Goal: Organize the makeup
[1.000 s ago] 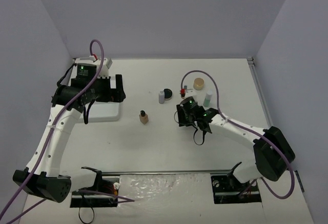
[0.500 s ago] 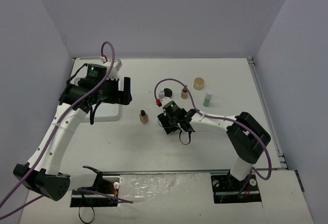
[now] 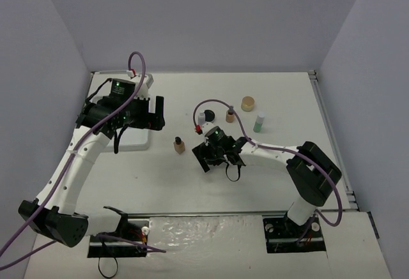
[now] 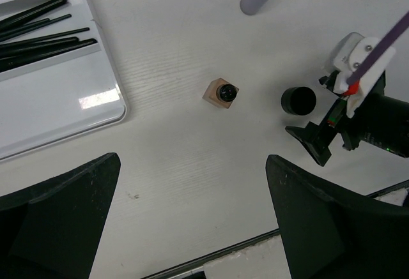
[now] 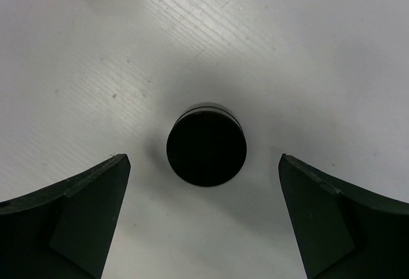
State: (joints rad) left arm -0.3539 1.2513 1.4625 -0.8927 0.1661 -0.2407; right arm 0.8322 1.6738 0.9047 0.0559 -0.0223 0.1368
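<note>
Nearest, the right gripper (image 5: 203,159) hangs over the black pot (image 5: 206,149), fingers spread wide, bare table on both sides, nothing touched. Just left, the beige bottle (image 3: 179,144) stands alone with room all round. The left gripper (image 4: 193,161) gapes too, empty, near the tray (image 4: 77,100) edge, black brushes (image 4: 38,33) inside. Beyond: tan compact (image 3: 248,103), green bottle (image 3: 259,123)

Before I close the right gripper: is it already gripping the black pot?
No, the right wrist view shows the pot standing free between the open fingers, with bare table on both sides.
</note>
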